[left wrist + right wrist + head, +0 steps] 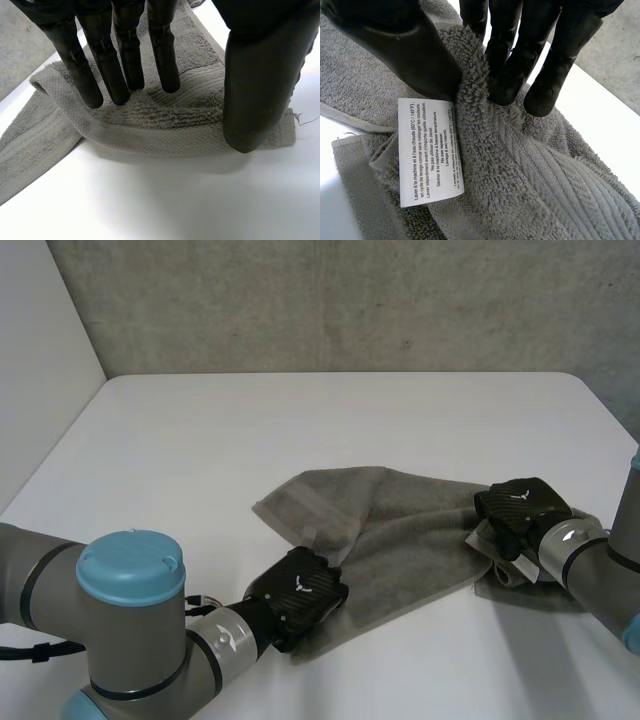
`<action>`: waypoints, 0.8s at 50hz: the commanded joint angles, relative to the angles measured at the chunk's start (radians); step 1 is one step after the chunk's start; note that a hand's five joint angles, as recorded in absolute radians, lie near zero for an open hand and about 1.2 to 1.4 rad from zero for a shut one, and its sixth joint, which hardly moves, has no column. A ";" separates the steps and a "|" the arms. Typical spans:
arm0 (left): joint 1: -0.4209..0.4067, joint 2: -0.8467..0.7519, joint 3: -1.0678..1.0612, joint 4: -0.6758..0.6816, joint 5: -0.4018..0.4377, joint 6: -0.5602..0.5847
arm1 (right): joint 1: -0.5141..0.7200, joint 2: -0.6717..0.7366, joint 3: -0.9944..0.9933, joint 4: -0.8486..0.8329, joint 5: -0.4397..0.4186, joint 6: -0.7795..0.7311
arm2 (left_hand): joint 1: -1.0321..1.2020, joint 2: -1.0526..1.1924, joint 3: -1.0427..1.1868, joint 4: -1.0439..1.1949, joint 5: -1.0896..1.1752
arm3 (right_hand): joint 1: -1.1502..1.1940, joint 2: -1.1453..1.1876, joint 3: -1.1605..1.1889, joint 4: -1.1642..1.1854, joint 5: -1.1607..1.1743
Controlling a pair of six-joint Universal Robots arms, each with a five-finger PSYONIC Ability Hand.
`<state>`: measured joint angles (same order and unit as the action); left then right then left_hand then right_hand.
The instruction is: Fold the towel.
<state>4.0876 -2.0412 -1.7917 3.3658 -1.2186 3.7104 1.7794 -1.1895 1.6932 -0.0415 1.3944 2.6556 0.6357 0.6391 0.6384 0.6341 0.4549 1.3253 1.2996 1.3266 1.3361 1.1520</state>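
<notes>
Nearest, at 6 o'clock on the white table (300,430) in the head view, the left hand (300,592) laid on the low corner of the towel (400,530). Fingers (125,65) straight and side by side, tips pressed into the cloth. Thumb (260,90) set apart at the folded near edge, nothing pinched.

Grey terry, rumpled, with one flap doubled over towards 10 o'clock. Lies right of the table's middle and runs long from about 8 o'clock to 2 o'clock.

At the 3 o'clock end, the right hand (520,508) clamped on a bunched ridge of pile, squeezed between thumb and fingertips (505,92) just beside a white care label (431,150).

Beyond, white tabletop out to 12 o'clock, then a grey concrete wall (350,300) and a pale panel (40,340) at 10 o'clock.
</notes>
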 commanded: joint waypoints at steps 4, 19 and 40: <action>-0.001 -0.010 0.005 0.007 0.001 -0.001 | 0.000 0.008 0.000 0.000 0.001 -0.006 | 0.194 0.191 0.192 0.196 0.201 | 0.071 0.097 0.070 0.060 0.070; -0.009 -0.008 0.017 0.020 0.005 -0.006 | 0.000 0.007 0.002 0.003 0.005 -0.016 | 0.761 0.757 0.758 0.762 0.767 | 0.071 0.097 0.070 0.060 0.070; 0.309 0.305 0.146 -0.017 0.013 -0.512 | -0.152 -0.109 -0.305 0.653 -0.229 -0.276 | 0.761 0.757 0.758 0.762 0.767 | 0.071 0.097 0.070 0.060 0.070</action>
<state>4.3360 -1.6299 -1.7080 3.3666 -1.2048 3.2907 1.6883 -1.4955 1.4610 0.5058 1.2018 2.5660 1.2895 1.3305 1.3328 1.3531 1.1524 1.3281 1.2996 1.3266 1.3400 1.1521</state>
